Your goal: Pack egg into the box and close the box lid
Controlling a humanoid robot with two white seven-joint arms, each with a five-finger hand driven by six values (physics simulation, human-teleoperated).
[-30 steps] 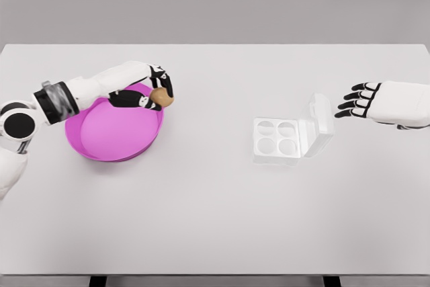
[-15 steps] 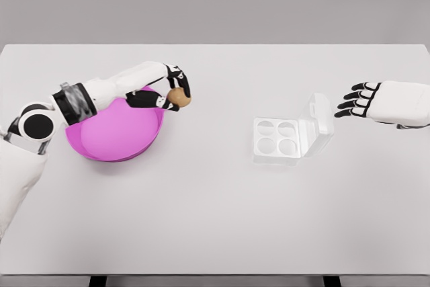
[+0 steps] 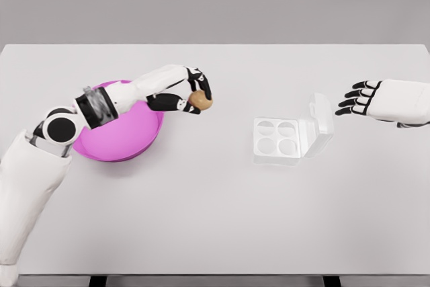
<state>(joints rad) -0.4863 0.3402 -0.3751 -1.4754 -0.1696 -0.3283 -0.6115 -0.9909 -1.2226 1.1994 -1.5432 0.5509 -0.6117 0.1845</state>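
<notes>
Our left hand [image 3: 195,95] pinches the egg [image 3: 199,101] left of centre, clear of the counter [image 3: 215,220], heading for the open box [image 3: 290,136]; our right hand [image 3: 366,99] waits spread, empty.

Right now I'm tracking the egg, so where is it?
In the head view, the egg sits in the left hand, just right of the pink bowl, well left of the open box.

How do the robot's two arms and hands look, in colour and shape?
Both arms have smooth white shells. The left arm shows a round black joint disc and a grey ribbed ring at the forearm. The left hand and the right hand are white with black fingers. No cables show.
</notes>
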